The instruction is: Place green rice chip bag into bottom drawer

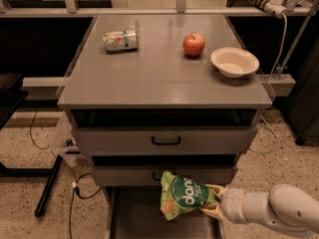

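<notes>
The green rice chip bag (184, 197), light green with a dark round logo, hangs tilted over the open bottom drawer (134, 218), just in front of the middle drawer's handle. My gripper (212, 204) comes in from the lower right on a white arm and is shut on the bag's right edge. The drawer's flat grey floor shows below and left of the bag.
On the cabinet top lie a green-and-white can (120, 40) on its side, a red apple (194, 44) and a beige bowl (234, 61). Two closed grey drawers with black handles (166, 141) sit above. Cables and a black leg lie on the floor at left (47, 185).
</notes>
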`<state>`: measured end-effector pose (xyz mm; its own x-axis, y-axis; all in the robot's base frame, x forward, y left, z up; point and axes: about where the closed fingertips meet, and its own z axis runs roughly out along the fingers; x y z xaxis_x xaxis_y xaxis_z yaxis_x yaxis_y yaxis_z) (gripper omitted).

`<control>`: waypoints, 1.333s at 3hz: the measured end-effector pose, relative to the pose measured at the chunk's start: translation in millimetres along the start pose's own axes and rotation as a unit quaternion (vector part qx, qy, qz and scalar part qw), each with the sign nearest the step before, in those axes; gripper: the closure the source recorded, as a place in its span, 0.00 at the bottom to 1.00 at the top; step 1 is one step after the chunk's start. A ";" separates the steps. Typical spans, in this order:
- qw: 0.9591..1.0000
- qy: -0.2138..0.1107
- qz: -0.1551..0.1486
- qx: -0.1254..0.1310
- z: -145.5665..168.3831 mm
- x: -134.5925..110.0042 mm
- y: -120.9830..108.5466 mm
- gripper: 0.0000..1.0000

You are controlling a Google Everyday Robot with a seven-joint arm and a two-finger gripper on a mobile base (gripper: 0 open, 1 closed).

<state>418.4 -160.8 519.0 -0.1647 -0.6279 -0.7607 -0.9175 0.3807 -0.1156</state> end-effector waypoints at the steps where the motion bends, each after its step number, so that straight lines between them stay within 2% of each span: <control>1: 1.000 0.000 0.021 -0.020 11.4 5.4 1.0 0.93; 2: 1.000 0.000 0.021 -0.021 12.2 5.8 1.2 1.00; 3: 1.000 0.001 0.017 -0.015 24.4 26.3 -14.3 1.00; 4: 1.000 -0.010 -0.017 -0.009 41.9 58.3 -29.9 1.00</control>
<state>451.4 -180.3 451.4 -0.1258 -0.6271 -0.7687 -0.9292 0.3460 -0.1302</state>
